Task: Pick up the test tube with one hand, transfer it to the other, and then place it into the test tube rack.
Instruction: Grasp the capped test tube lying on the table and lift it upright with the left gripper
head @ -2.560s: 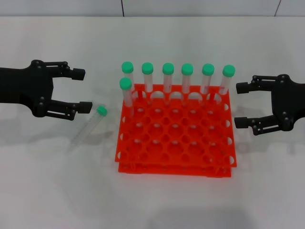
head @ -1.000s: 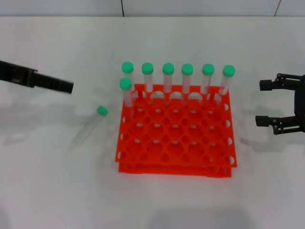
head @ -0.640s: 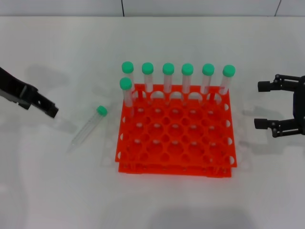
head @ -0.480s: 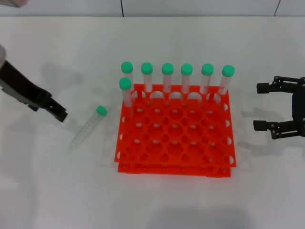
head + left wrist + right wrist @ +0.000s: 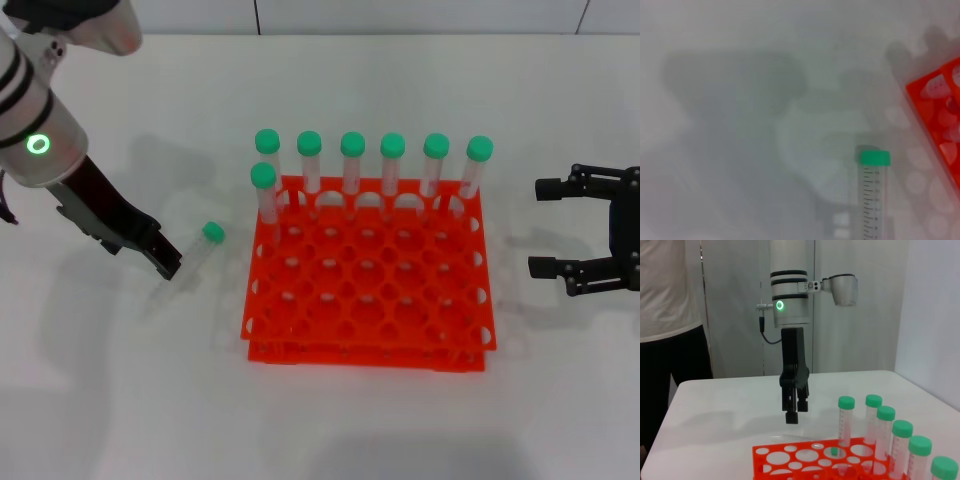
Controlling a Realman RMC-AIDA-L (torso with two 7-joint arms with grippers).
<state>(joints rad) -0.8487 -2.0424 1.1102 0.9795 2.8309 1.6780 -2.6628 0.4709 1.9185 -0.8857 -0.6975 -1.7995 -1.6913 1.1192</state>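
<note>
The left gripper (image 5: 165, 262) hangs over the lower end of the test tube (image 5: 197, 250); its jaws are wide apart. The tube lies slantwise on the surface, cap toward the test tube rack (image 5: 368, 290). The right gripper (image 5: 540, 226) waits wide open and empty beyond the rack.

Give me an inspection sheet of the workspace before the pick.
Surface: white table, nothing spilled.
Job's things: test tube lying flat on the table left of the test tube rack; seven green-capped tubes upright along the rack's far side.
Clutter: nothing seen.
Grippers: left end effector pointing down over the lying tube, fingers wide apart; right end effector open, right of the rack.
Cables: black cable at the left wrist.
Surroundings: a person stands behind the table.
</note>
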